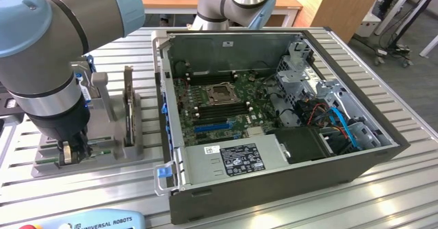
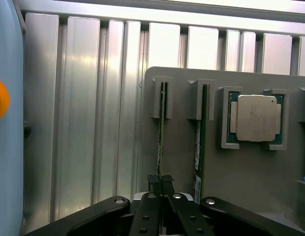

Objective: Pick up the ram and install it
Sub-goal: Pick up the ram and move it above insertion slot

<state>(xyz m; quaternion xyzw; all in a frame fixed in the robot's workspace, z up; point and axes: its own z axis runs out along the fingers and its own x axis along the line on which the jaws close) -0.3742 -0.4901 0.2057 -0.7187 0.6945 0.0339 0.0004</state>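
end of ram [image 2: 162, 132] behind pincer [image 2: 161, 183]

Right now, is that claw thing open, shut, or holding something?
Gripper: closed on the ram, which stands on edge in the grey holder.

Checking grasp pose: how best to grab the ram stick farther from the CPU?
Pinch the ram across its flat faces on the exposed top edge, coming straight from above: it stands on edge in the grey holder, ends slotted. The gripper is shut on it that way.
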